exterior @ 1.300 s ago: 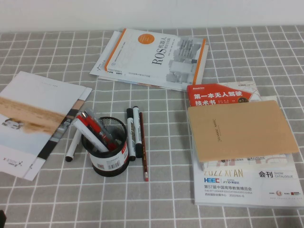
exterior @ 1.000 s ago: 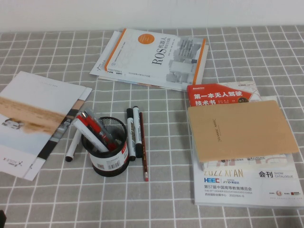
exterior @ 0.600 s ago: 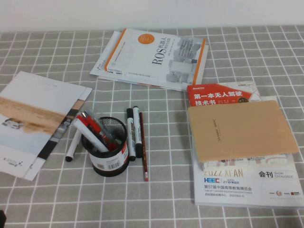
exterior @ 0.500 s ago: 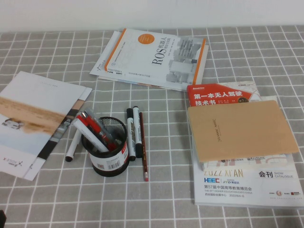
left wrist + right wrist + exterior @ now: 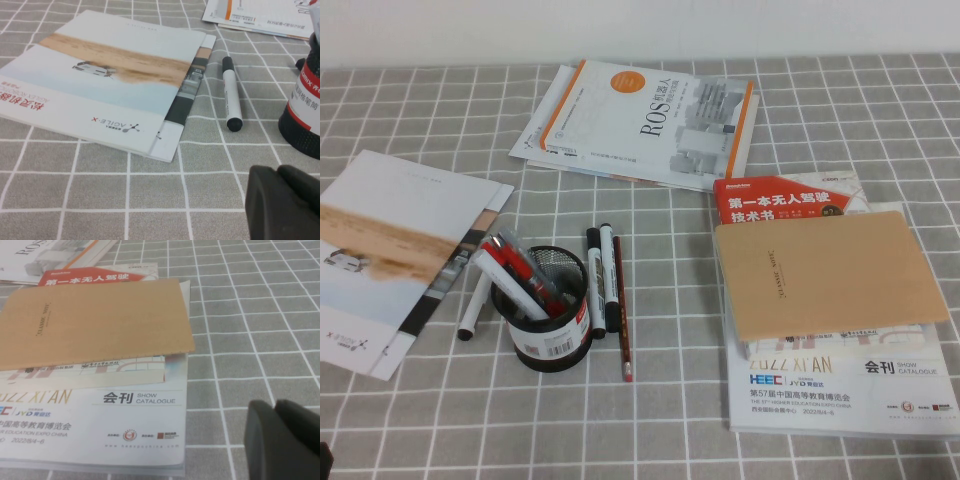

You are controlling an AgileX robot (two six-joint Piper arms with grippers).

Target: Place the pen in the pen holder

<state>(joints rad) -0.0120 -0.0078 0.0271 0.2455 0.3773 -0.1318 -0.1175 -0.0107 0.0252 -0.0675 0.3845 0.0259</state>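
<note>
The pen (image 5: pixel 621 305) is a thin dark-red stick lying flat on the checked cloth just right of the pen holder (image 5: pixel 542 310), red tip toward the front. The black mesh holder stands upright with several red-and-white pens (image 5: pixel 520 272) in it; its side shows in the left wrist view (image 5: pixel 305 115). My left gripper (image 5: pixel 277 172) is shut and empty, low over the cloth to the front left of the holder. My right gripper (image 5: pixel 275 407) is shut and empty, over the cloth to the right of the stacked booklets. Neither gripper shows in the high view.
Two white markers (image 5: pixel 601 280) lie between holder and pen; another marker (image 5: pixel 475 305) lies left of the holder, seen also in the left wrist view (image 5: pixel 231 92). A brochure (image 5: pixel 390 250) lies at the left, a ROS book (image 5: pixel 650 120) at the back, a brown notebook (image 5: pixel 825 270) on catalogues (image 5: pixel 840 395) at the right.
</note>
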